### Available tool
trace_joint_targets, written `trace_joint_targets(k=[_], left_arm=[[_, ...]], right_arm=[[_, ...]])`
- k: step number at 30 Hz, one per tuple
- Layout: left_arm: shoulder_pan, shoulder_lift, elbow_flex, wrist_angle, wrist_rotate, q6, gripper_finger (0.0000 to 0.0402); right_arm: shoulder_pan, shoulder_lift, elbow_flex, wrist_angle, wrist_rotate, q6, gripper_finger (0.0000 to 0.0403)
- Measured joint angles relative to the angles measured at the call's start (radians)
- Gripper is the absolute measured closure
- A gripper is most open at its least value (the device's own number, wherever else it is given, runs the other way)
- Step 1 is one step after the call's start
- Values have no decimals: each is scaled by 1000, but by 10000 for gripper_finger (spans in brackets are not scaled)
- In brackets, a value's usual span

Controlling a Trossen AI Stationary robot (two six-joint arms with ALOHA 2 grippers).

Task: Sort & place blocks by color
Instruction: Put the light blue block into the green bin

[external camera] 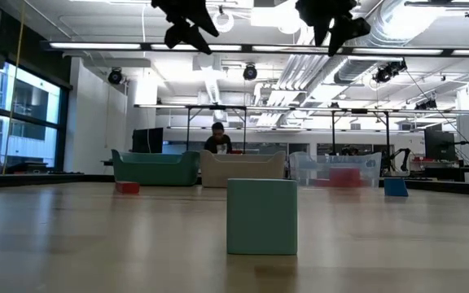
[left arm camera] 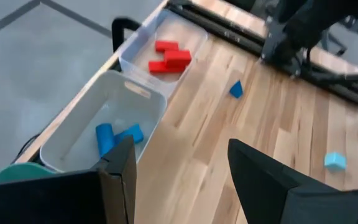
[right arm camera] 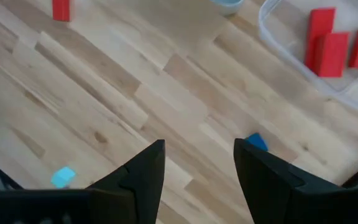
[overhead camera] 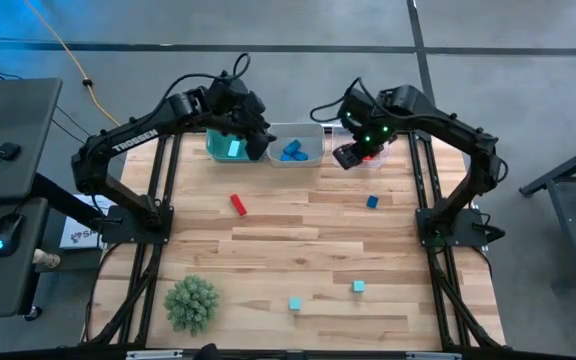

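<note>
Right gripper [overhead camera: 350,157] hangs high over the far edge of the table, jaws parted and nothing between them, and the blue block [overhead camera: 372,202] sits just below and a touch outward of it, toward the near side. In the right wrist view that blue block [right arm camera: 256,142] peeks out right beside one fingertip, so this arm is clearly the nearer one. It's a wedge-like block with a sloped side.

Left gripper [overhead camera: 255,140] is also spread and empty, hovering over the teal bin [overhead camera: 226,147] with the blue bin [overhead camera: 295,145] just beside it (blue pieces already lying inside). The red bar [overhead camera: 238,204] lies toward the near side of this gripper, long axis running roughly away from the bins, and the left arm looks the closer of the two for it.

Farther out, two light teal cubes [overhead camera: 295,304] and [overhead camera: 358,287] rest near the front edge, well apart from both grippers, with a green spiky plant ball [overhead camera: 191,302] off at the front left corner. The red bin [left arm camera: 166,45] holds red blocks.

The wooden tabletop [overhead camera: 298,240] is flat and bare between the pieces, so plenty of room to come down
</note>
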Motion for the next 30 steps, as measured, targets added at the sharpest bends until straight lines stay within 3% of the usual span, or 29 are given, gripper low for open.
trace_joint_targets(k=[19,30], left_arm=[[-24,-2,0,-76,0,78,227],[-24,-2,0,-90,0,87,227]], right_arm=[[322,0,0,0,68,443,221],[554,2,-9,3,176,653,221]])
